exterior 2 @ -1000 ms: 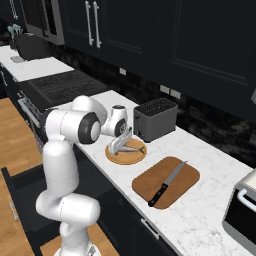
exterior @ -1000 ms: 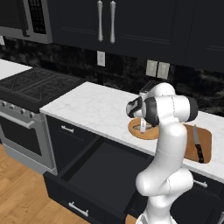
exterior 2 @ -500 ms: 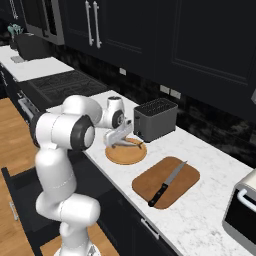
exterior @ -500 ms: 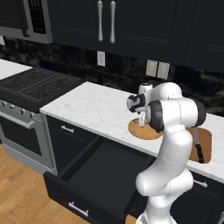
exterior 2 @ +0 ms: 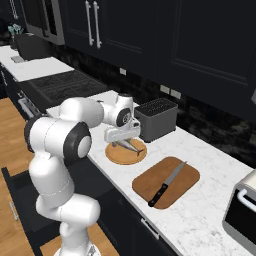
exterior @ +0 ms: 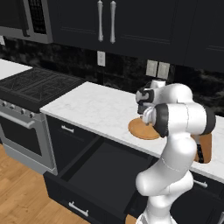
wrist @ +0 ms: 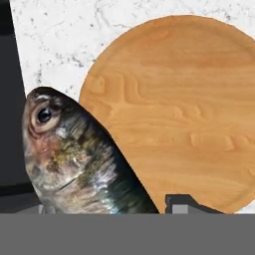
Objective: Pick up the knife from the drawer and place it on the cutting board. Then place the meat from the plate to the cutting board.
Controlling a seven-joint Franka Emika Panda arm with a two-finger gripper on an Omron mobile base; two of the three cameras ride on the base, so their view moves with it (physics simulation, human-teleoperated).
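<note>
The fish point(wrist: 74, 154), evidently the task's meat, is gripped between the gripper's point(exterior 2: 123, 145) jaws just above the plate point(wrist: 184, 114); likely slick, soft, best clamped mid-body.

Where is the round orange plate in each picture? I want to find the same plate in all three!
Left base view: the plate sits on the counter's front edge, centre-right, partly hidden behind the white arm.
Right base view: the plate is at centre, under the gripper, left of the cutting board.
Hand view: the plate covers the upper right, behind the fish.
Shared landmark: the white marble counter beneath it.
</note>
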